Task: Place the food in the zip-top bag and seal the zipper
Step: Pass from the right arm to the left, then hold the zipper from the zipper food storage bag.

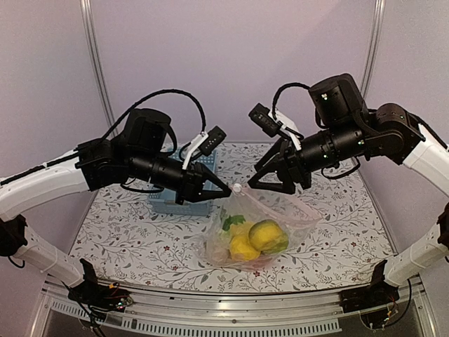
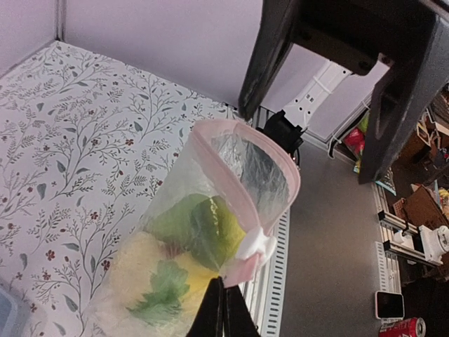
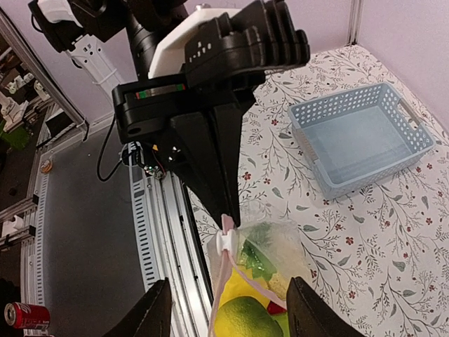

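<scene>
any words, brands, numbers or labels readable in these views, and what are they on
No text can be read in any view.
red can: any lettering is too blurred to read.
coloured strip on the black housing, right wrist view: too small to read.
zip-top bag: no print visible.
basket: no print visible.

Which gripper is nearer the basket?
Left. The left gripper, shut on the bag, sits just beside the basket; the right gripper, open, is beyond the bag's mouth, farther off.
</scene>
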`<act>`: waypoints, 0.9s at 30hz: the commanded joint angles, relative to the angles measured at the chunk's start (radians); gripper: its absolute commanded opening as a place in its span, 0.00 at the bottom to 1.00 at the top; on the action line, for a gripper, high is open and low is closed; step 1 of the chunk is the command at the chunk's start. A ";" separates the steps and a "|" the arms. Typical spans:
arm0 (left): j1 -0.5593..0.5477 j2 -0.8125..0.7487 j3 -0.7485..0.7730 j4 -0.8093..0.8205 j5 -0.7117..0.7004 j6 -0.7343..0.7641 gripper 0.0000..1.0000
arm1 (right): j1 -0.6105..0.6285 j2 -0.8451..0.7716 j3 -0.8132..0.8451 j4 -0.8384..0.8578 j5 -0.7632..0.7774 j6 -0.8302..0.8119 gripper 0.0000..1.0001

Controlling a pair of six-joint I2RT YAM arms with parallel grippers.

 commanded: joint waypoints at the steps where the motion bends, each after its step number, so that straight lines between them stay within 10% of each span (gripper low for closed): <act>1: 0.022 -0.031 0.009 0.012 0.047 -0.011 0.00 | 0.029 0.053 0.018 0.048 0.000 -0.056 0.54; 27: 0.037 -0.045 -0.026 0.045 0.063 -0.049 0.00 | 0.070 0.134 -0.002 0.089 0.038 -0.048 0.23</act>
